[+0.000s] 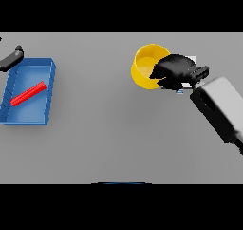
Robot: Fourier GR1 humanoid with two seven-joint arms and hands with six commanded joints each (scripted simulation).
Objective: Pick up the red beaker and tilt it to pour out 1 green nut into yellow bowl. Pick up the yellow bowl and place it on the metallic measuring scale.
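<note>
Yellow bowl (144, 65): smooth, plastic-looking, slight sheen inside. Right hand (173, 68): matt black, finish like rubber or dull plastic. Forearm casing (220, 105): smooth white-grey, hard shell, softly glossy. Blue tray (47, 93): smooth plastic look, matt. Red item (28, 93) in tray: smooth, plain red. Table (109, 134): uniform matt grey.
</note>
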